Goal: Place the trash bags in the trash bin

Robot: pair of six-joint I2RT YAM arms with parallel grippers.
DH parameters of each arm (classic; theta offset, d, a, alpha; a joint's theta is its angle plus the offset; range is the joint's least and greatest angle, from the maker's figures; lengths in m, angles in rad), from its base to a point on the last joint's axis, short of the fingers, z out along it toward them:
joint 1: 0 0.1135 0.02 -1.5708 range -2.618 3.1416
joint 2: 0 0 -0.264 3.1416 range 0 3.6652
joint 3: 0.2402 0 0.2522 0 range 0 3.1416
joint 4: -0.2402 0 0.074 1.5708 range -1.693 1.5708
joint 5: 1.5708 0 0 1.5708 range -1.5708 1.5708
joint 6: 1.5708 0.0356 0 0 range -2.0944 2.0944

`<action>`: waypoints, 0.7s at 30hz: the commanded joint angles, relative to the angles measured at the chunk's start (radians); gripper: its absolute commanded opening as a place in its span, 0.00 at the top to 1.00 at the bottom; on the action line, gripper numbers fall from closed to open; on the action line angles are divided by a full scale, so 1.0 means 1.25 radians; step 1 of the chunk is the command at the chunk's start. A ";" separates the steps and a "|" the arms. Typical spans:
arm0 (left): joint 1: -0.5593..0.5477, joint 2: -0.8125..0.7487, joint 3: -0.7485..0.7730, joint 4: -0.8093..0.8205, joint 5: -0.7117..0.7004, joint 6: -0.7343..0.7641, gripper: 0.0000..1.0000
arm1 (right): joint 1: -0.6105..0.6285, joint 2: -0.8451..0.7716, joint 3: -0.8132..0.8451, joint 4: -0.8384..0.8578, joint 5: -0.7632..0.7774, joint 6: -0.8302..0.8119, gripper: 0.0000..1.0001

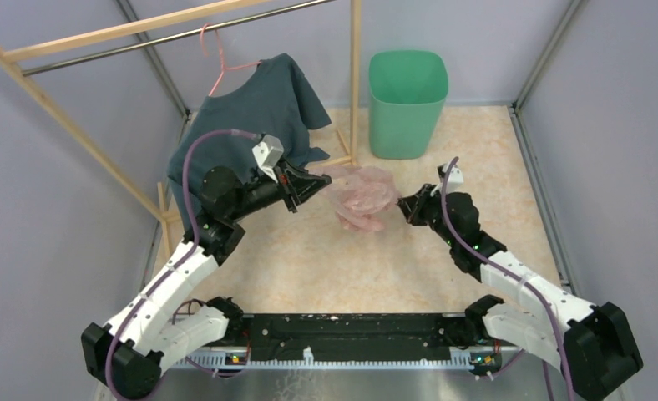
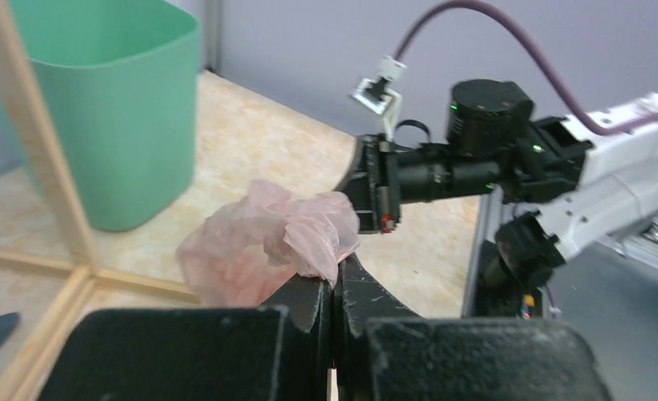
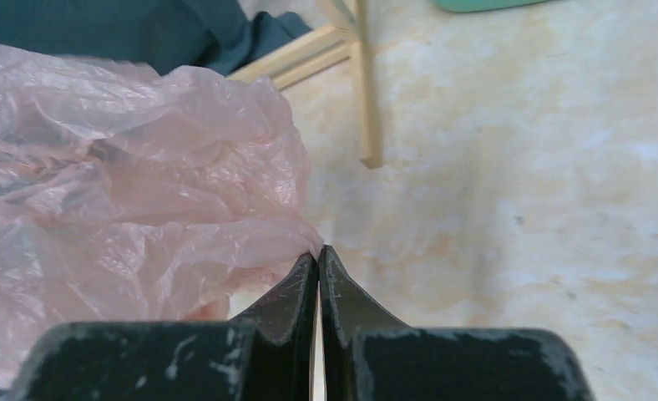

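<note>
At mid-frame of the top view, the bag [image 1: 361, 199] hangs bunched between my two arms. My left gripper [image 1: 316, 180] is clenched on its left edge and my right gripper [image 1: 402, 206] pinches its right edge, probably to spread and steer it. The bin [image 1: 407, 100] stands well apart, upper right.

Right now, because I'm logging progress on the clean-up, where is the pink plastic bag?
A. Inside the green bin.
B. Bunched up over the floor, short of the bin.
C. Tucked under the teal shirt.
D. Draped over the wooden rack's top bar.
B: the pink bag is bunched up short of the green bin, whose open mouth shows only green.
</note>
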 commanded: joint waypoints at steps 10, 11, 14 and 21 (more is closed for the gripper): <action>0.000 -0.011 -0.005 0.014 -0.053 0.050 1.00 | -0.005 -0.047 0.075 -0.244 0.028 -0.187 1.00; 0.001 -0.014 -0.005 0.008 -0.063 0.053 1.00 | -0.006 -0.048 0.082 -0.270 0.069 -0.186 1.00; 0.001 -0.030 -0.008 -0.005 -0.118 0.067 1.00 | -0.005 -0.058 0.097 -0.322 0.135 -0.181 1.00; 0.000 -0.016 0.003 -0.018 -0.101 0.071 1.00 | -0.005 -0.089 0.116 -0.306 0.002 -0.184 0.85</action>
